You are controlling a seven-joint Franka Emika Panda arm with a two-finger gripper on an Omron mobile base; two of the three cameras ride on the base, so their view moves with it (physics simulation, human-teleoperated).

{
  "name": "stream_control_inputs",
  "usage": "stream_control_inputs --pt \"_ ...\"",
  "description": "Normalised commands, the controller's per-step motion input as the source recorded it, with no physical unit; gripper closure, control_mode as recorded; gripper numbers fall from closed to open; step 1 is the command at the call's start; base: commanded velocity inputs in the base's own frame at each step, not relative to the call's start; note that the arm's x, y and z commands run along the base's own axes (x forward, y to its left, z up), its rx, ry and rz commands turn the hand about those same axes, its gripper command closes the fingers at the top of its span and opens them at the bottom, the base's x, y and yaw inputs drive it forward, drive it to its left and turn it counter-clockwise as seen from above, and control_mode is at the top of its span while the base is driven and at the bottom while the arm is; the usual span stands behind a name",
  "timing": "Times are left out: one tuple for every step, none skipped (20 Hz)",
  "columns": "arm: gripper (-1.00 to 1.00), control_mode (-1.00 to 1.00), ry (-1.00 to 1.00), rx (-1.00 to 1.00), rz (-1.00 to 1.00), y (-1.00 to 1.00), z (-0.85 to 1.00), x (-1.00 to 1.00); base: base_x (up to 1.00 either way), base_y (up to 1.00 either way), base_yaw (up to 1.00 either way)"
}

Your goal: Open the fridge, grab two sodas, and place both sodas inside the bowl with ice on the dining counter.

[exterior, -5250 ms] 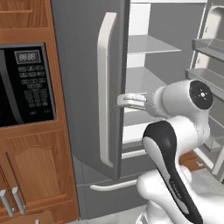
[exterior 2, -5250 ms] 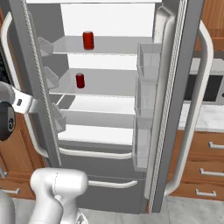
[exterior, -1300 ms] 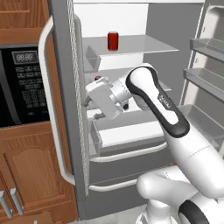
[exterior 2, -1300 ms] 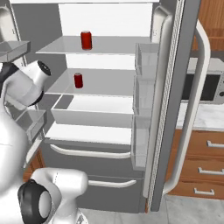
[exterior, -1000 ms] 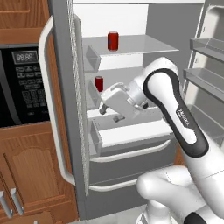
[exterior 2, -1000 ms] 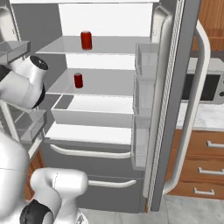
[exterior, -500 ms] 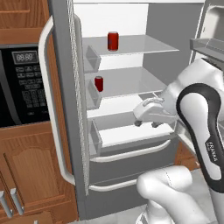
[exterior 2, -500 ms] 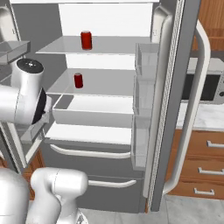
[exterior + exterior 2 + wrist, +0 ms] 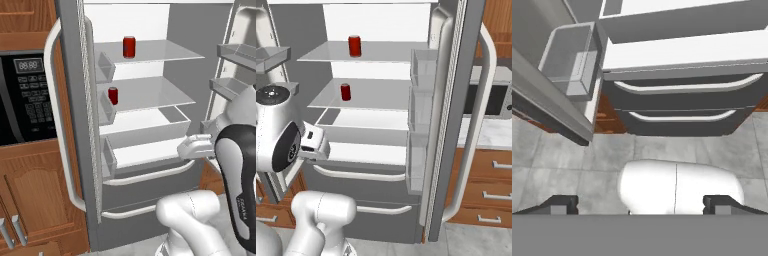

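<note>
Two sodas (image 9: pixel 129 47) stand upright on fridge (image 9: pixel 150 100) shelves, nearer one (image 9: pixel 113 95) at ten o'clock from the released, empty tool (image 9: pixel 186 148), which sits lower.

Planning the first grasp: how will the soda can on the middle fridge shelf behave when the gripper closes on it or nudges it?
The lower soda can is a small rigid-looking upright cylinder, so it should hold shape under the pads. Its smooth round side may slip or twist off-centre. It stands on a smooth fridge shelf, so a nudge would probably slide or tip it, then let it roll.
</note>
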Motion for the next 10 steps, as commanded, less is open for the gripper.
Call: stream_control_inputs --pt "-1.0 -1.0 0.0 -0.2 -0.17 -0.47 -0.4 -0.22 0.0 0.0 0.0" --pt "-1.0 -1.0 0.0 -0.14 -0.13 -0.25 -0.28 -0.13 0.0 0.0 0.0" --pt "-1.0 -1.0 0.0 0.0 -0.05 0.0 0.0 0.0 0.0 0.0 0.0" --pt "-1.0 -1.0 0.0 0.0 0.0 0.0 0.0 0.0 0.0 0.0 0.0" --pt "-1.0 -1.0 0.04 0.0 0.0 0.0 0.0 0.0 0.0 0.0 0.0" --pt "-1.0 -1.0 0.05 0.0 0.0 0.0 0.0 0.0 0.0 0.0 0.0" --pt "-1.0 -1.0 0.0 0.0 0.0 0.0 0.0 0.0 0.0 0.0 0.0" --pt "-1.0 -1.0 0.01 0.0 0.0 0.0 0.0 0.01 0.0 0.0 0.0" --pt "-1.0 -1.0 0.0 0.0 0.0 0.0 0.0 0.0 0.0 0.0 0.0" --pt "-1.0 -1.0 0.0 0.0 0.0 0.0 0.0 0.0 0.0 0.0 0.0"
